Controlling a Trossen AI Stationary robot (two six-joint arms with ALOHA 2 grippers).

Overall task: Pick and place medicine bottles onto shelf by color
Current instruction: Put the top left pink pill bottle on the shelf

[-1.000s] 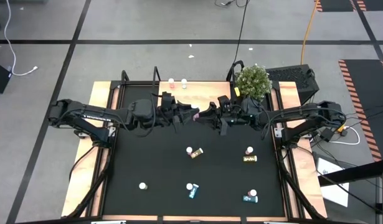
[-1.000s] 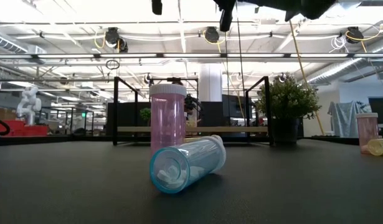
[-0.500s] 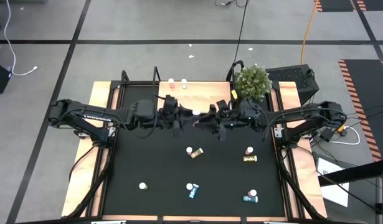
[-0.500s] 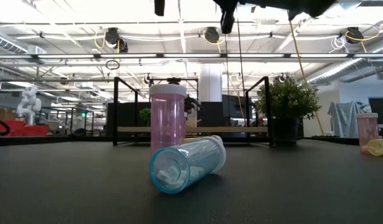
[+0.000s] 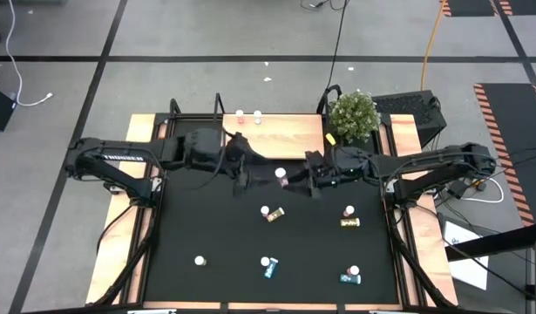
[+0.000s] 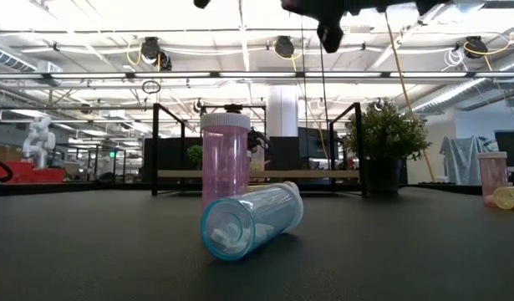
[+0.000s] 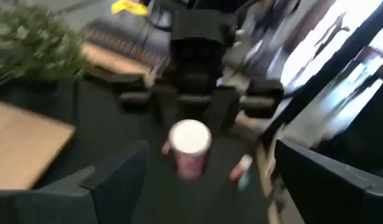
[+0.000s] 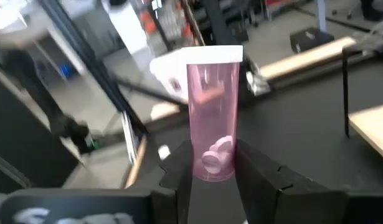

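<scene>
Held bottle: we see a pink bottle (image 8: 214, 112), white cap, upright, pills inside | shelf (image 5: 281, 135): light-wood board at the table's far edge, two bottles (image 5: 248, 115) upright on it | mat: remaining bottles scattered, several lying sideways.

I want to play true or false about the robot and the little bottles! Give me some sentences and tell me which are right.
1. The right gripper holds a pink bottle between its jaws. True.
2. The left gripper is also squeezing that bottle. False: its jaws are open and the bottle sits apart from them.
3. A teal bottle lies on its side on the black mat. True.
4. The shelf is full of bottles. False: only two small bottles stand at its far edge.
5. A potted plant stands near the shelf's right end. True.
</scene>
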